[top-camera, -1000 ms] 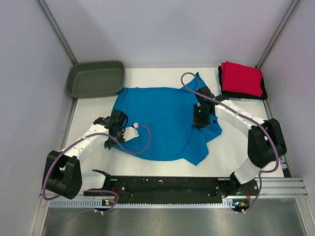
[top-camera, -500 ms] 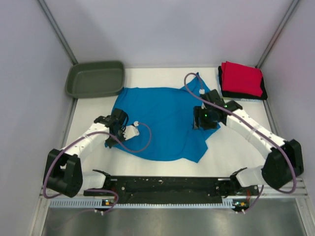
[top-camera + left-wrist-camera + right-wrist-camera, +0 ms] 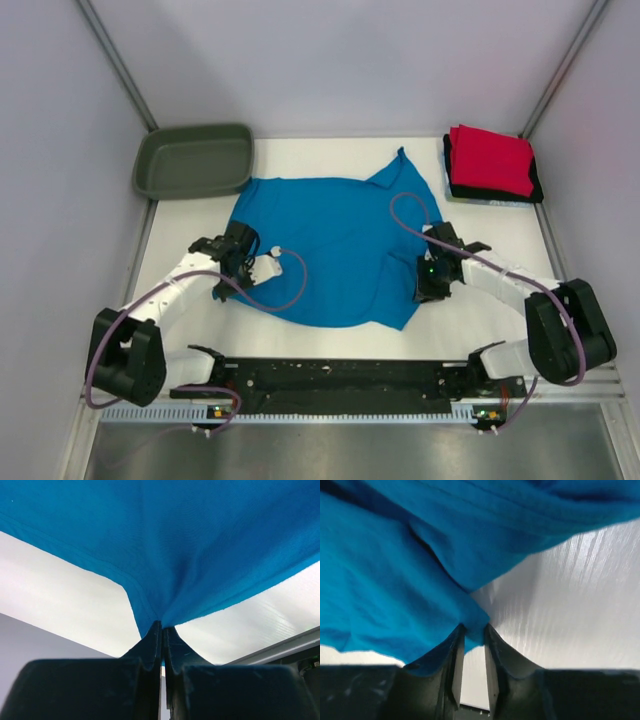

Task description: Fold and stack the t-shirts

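The turquoise-blue t-shirt (image 3: pixel 330 240) lies spread out mid-table, one sleeve pointing to the back right. My left gripper (image 3: pixel 236 262) is shut on its left edge; in the left wrist view the cloth (image 3: pixel 175 540) is pinched between the closed fingertips of that gripper (image 3: pixel 162 625). My right gripper (image 3: pixel 427 288) sits at the shirt's near right edge. Its jaws (image 3: pixel 474 630) stand slightly apart, with a corner of blue cloth (image 3: pixel 395 570) lying between the tips. A folded red t-shirt (image 3: pixel 490 158) lies on a black one (image 3: pixel 536 190) at the back right.
A dark olive-green tub (image 3: pixel 195 160) stands at the back left, just beyond the shirt. Grey walls close in the white table (image 3: pixel 480 320) on three sides. The black rail with both arm bases runs along the near edge.
My right gripper moved down toward the shirt's near right edge, where its jaws are narrowing on the cloth. The left arm has held still.
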Robot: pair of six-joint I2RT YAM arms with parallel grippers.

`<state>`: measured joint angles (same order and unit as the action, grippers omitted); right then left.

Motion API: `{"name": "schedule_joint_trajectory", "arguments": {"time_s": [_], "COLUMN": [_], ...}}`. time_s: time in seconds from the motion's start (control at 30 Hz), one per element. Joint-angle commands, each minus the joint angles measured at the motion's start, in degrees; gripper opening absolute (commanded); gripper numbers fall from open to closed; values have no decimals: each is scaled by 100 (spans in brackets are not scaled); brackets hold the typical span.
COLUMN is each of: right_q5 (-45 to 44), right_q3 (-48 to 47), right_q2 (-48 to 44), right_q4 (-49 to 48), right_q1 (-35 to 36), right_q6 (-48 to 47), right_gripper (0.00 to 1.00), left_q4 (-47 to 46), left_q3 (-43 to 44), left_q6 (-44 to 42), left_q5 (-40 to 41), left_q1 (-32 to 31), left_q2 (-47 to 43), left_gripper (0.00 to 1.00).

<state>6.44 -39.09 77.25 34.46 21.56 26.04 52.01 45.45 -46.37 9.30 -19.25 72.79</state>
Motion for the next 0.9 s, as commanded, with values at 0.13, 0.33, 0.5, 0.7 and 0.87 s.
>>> {"name": "schedule_joint_trajectory", "arguments": {"time_s": [0.13,0.33,0.5,0.7,0.87], "right_q5": [491,-212,-924,-890,-522], "right_q3": [517,147,95,-63,-125], "right_q2": [-446,-2394,-4040,-5017,-5413], "right_q4": [-627,1025,2098,3021,3549], "right_q1": [-468,-215,603,709,709], "right_q6": [277,1568,2738,3126,3188], "right_gripper": [0,0,0,0,0], "left_q4": [64,55,142,441,845], "left_q3": [-54,-229,-133,16,139], "left_q6": [119,40,49,146,225], "left_q5": [-156,-200,-367,-648,-850], "left_q1": [17,0,-9,-149,-238], "left_q2": [-389,-494,-547,-661,-986], "left_gripper": [0,0,0,0,0]}}
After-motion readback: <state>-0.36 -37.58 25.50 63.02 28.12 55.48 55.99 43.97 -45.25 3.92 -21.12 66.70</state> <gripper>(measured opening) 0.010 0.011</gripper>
